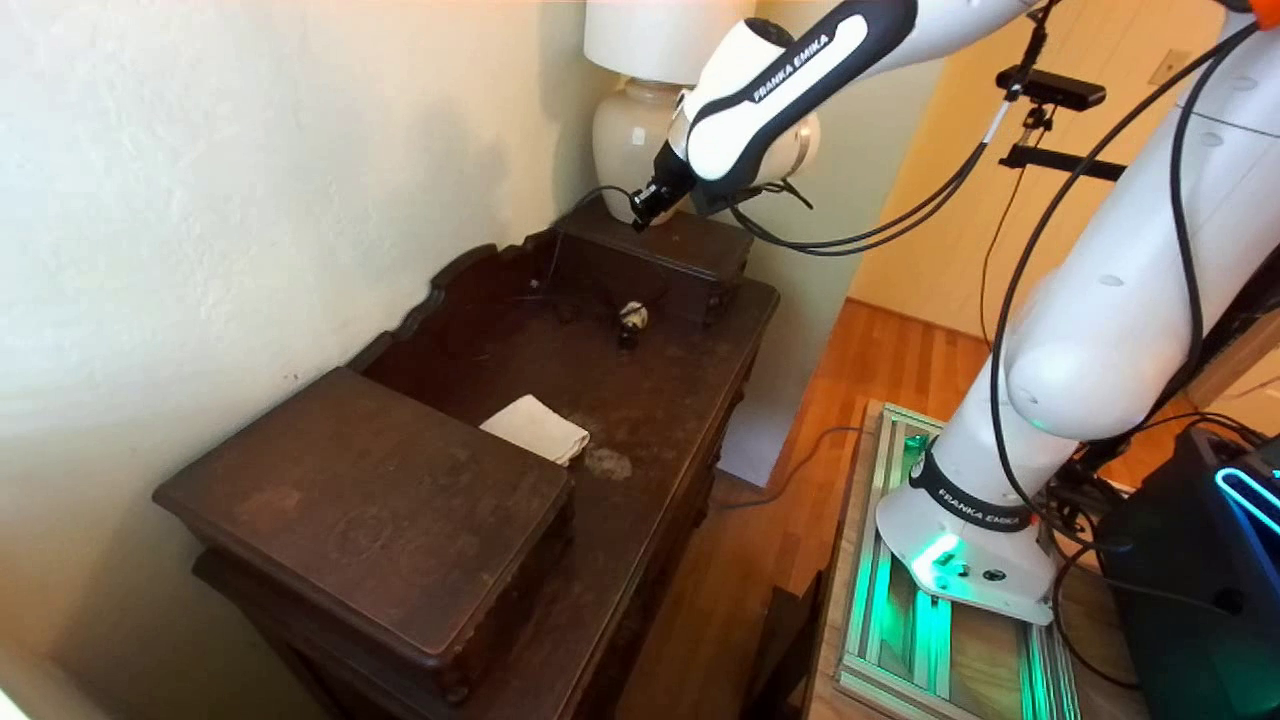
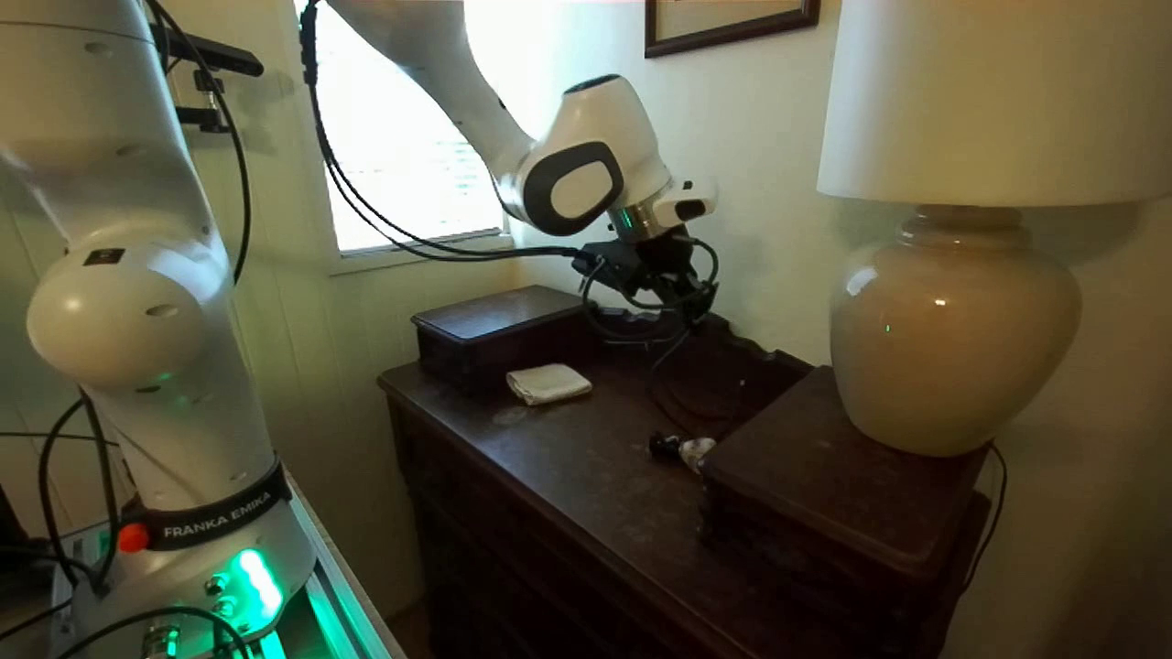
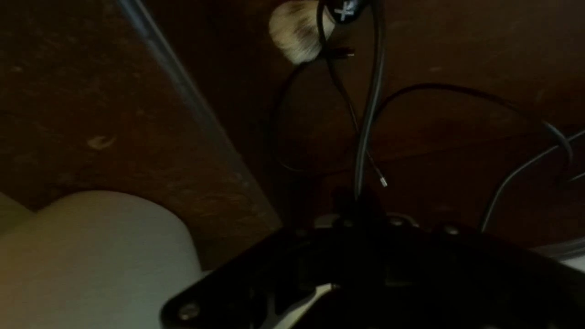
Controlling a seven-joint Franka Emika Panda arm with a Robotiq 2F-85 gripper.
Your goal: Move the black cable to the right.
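The black cable is a thin cord that arcs from my gripper down toward the back of the dark dresser. In an exterior view the cable hangs below the gripper and curves onto the dresser top. In the wrist view the cable runs straight into the jaws, which look shut on it; the fingertips are very dark. Loose loops lie on the dresser behind. The gripper is raised above the dresser top. The cable's far course is partly hidden in shadow.
A small black-and-white lump lies on the dresser by the raised box that bears a large lamp. A folded white cloth or card lies near the opposite raised box. The wall is behind.
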